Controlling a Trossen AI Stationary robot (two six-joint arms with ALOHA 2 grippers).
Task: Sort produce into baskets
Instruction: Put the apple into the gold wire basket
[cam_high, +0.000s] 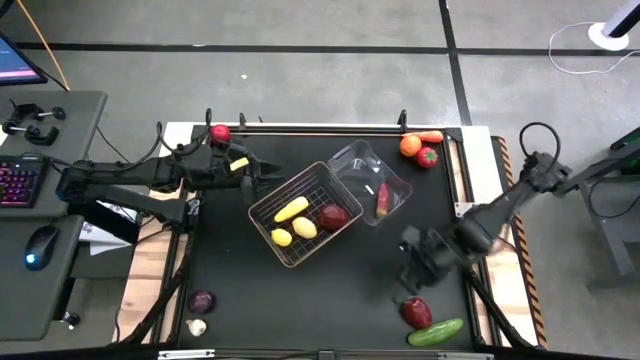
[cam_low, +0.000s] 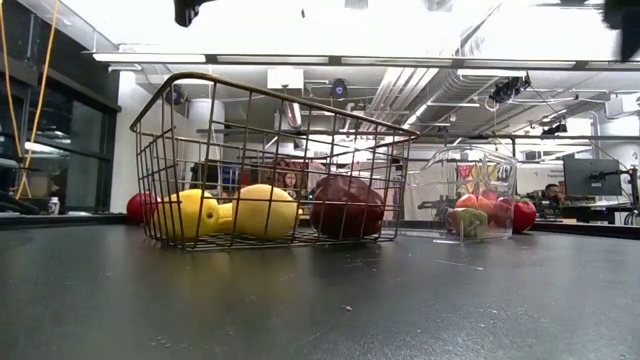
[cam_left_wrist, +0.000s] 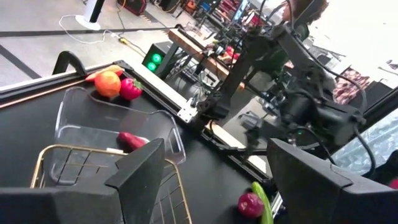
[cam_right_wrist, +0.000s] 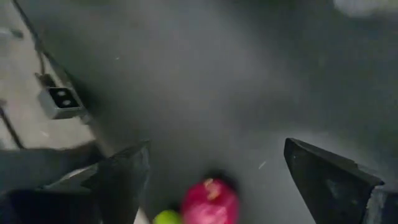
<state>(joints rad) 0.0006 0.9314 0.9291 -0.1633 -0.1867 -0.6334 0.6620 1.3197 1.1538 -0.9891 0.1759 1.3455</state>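
- High view: I am bringing the right gripper, jaws spread and empty, in over the red apple that is lying beside the green cucumber near the table's front right corner. To do this well I am judging I should centre the fingers on the apple alone, clear of the cucumber, before closing. The left gripper is hovering near the back left; it is open and empty.
- High view, containers: the wire basket mid-table is holding three yellow pieces and a dark red fruit; the clear tub touching it is holding one reddish piece.
- Low view: the basket's yellow and red contents are showing through the mesh.
- Right wrist view: the apple is sitting between my open fingers.
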